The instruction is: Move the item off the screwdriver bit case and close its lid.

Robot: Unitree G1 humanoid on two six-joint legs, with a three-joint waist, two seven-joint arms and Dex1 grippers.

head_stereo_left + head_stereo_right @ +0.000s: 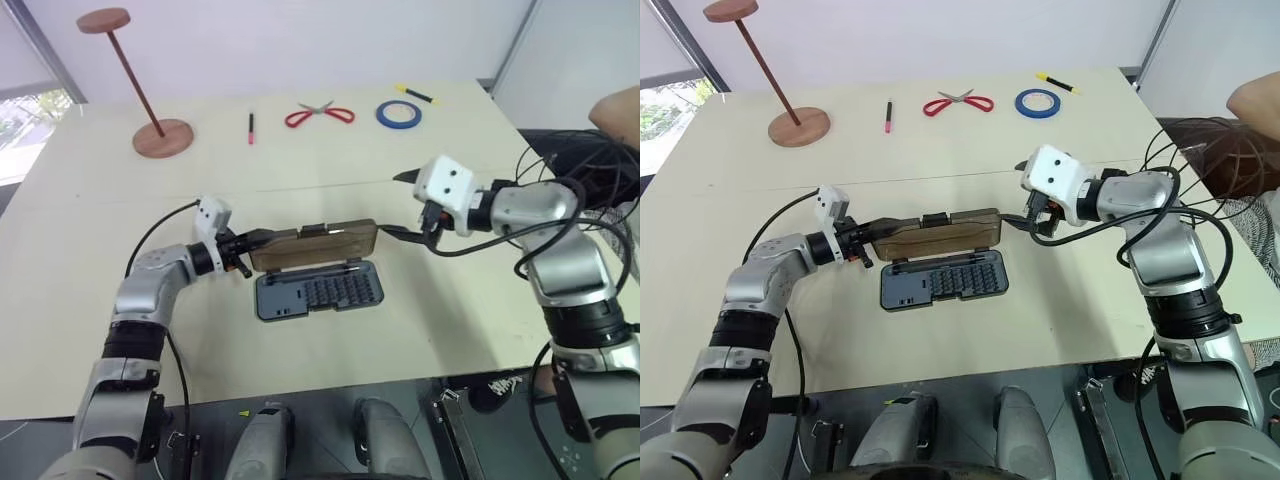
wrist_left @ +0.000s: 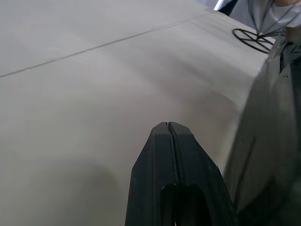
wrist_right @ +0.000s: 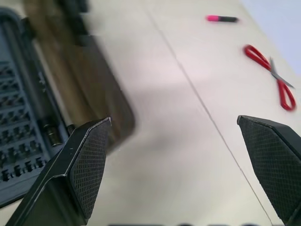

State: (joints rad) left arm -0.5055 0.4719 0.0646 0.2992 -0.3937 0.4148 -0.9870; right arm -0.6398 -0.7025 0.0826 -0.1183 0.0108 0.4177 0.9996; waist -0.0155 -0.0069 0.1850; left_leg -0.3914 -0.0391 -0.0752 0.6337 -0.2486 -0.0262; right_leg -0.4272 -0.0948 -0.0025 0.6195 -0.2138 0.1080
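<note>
The screwdriver bit case lies open on the pale counter, its dark grey tray of small bits flat and the smoky-brown lid tipped up along the tray's far edge, with a black latch tab on its upper edge.

The left pincer has its two black fingers pressed together — the left wrist view shows them closed with nothing between — and its tip sits right at the lid's near end, touching or almost touching; I cannot tell which.

The right pincer stands wide apart and holds nothing. It hangs just off the opposite end of the lid, the lid's rounded corner and the tray beyond its one finger.

The item, the black wire globe, is off the case — well out past the right pincer, beside the counter's edge near a person's arm.

Farther beyond the pincers lie red scissors, a blue tape roll, a pink pen, a yellow marker and a brown stand.
</note>
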